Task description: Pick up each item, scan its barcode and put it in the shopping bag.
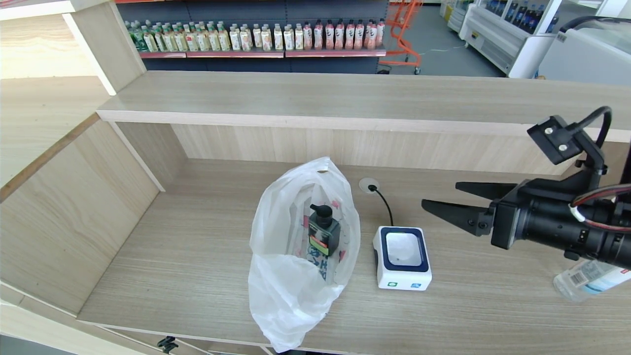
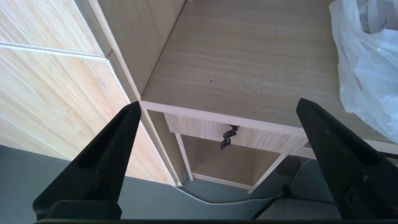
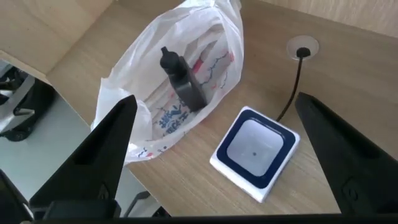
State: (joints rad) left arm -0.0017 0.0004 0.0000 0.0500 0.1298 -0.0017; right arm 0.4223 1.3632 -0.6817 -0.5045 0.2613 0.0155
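Right pincer point(image 1: 439, 194) released, empty, hovering above surface point(image 1: 187, 256) just right of scanner point(image 1: 402, 256). Left pincer point(image 2: 217, 104) also released, off surface's front-left corner. Dark pump bottle point(image 1: 323, 231) upright inside shopping bag point(image 1: 291, 286). Clear bottle point(image 1: 586, 278) lies under right arm, likely next. Grip mid-body, leave label uncovered, turn barcode toward scanner window.

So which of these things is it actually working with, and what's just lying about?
In the job: bag; pump bottle, already inside it; scanner; clear bottle, not yet bagged.
Just around: shelf drinks; orange trolley; freezers.
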